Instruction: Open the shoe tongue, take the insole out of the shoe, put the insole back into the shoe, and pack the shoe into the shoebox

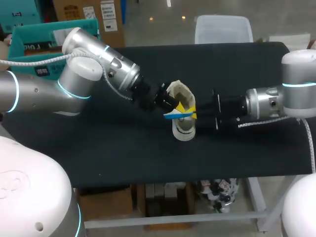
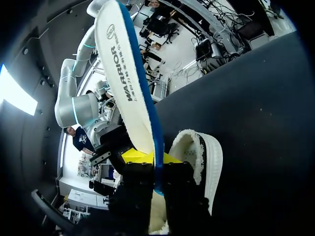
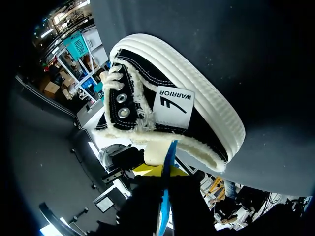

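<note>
Left claw and right claw tight on insole, long axis between them.

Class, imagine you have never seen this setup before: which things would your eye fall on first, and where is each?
First, the white, blue-edged insole, gripped at one end by the left gripper and sticking out far ahead of it. Next, the black canvas shoe with its thick white sole, in the middle of the dark table, right beside the insole.
</note>
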